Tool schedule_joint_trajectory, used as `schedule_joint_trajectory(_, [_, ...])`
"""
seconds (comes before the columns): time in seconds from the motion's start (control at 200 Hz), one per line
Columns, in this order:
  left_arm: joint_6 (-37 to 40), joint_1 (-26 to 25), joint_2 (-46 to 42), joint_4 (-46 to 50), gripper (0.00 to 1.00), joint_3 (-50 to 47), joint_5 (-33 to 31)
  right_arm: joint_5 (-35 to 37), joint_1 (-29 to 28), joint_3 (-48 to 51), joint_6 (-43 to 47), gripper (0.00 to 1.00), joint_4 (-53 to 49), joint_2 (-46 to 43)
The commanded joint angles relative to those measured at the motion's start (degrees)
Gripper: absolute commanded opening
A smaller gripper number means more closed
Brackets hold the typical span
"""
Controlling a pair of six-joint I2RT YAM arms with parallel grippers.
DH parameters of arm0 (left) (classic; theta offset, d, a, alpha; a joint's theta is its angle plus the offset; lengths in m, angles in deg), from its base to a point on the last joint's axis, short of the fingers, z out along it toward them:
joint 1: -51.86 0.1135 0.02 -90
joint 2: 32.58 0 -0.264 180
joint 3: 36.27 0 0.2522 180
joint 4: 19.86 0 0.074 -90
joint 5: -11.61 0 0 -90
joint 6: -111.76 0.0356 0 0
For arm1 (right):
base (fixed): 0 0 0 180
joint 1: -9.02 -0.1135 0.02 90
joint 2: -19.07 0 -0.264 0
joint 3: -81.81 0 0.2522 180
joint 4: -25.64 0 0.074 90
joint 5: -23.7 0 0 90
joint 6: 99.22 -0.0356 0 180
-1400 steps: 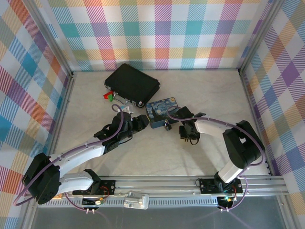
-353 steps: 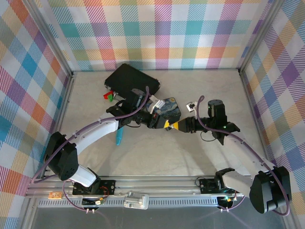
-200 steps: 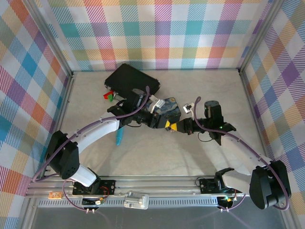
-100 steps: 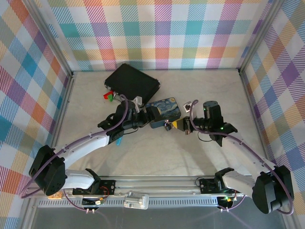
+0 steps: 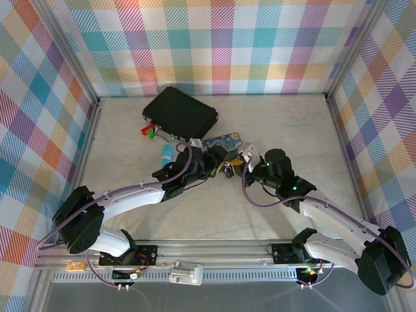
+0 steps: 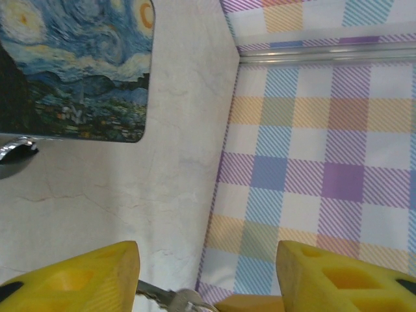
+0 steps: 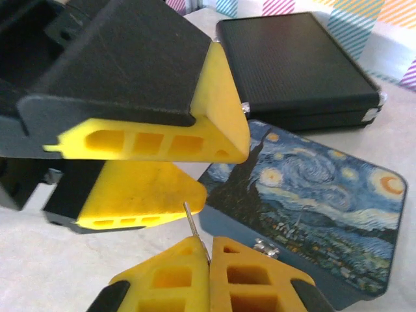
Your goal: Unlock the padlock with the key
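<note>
The left hand (image 6: pixel 208 260) reaches in from the left with its yellow fingers (image 7: pixel 149 140) spread wide and the key reaching in between them. In the top view a light-blue pen (image 5: pixel 167 154) lies on the counter (image 5: pixel 273 123) to its left, with a black case (image 5: pixel 181 112) beyond it toward the back wall. The hand's tips hover beside the near left corner of the starry-night tin (image 7: pixel 312 201). The padlock (image 5: pixel 227 169) is a small dark speck just off the tin's near edge, between the two hands, and too small to read clearly. Right of it, the right hand (image 7: pixel 209 250) has its yellow pads pressed together on the key (image 7: pixel 190 224). The thin silvery blade sticks up out of the pads and reaches to the lower finger of the left hand.
</note>
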Motion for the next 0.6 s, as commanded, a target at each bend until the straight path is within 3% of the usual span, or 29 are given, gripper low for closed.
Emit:
schedule_joint_trajectory(0.0, [-5.3, -0.7, -1.1, -2.1, 0.56, 0.3, -3.5, 4.6, -1.1, 1.5, 5.4, 0.0, 6.4, -0.6])
schedule_joint_trajectory(0.23, [-8.2, -1.2, -1.6, -1.3, 0.47, 0.2, -3.9, 6.5, -2.7, 3.3, 8.5, 0.0, 12.4, 0.4])
schedule_joint_trajectory(0.595, [-11.2, -1.3, 0.8, -3.4, 0.36, 1.8, -1.9, 5.4, -4.2, 3.4, 9.6, 0.0, 13.7, 1.7])
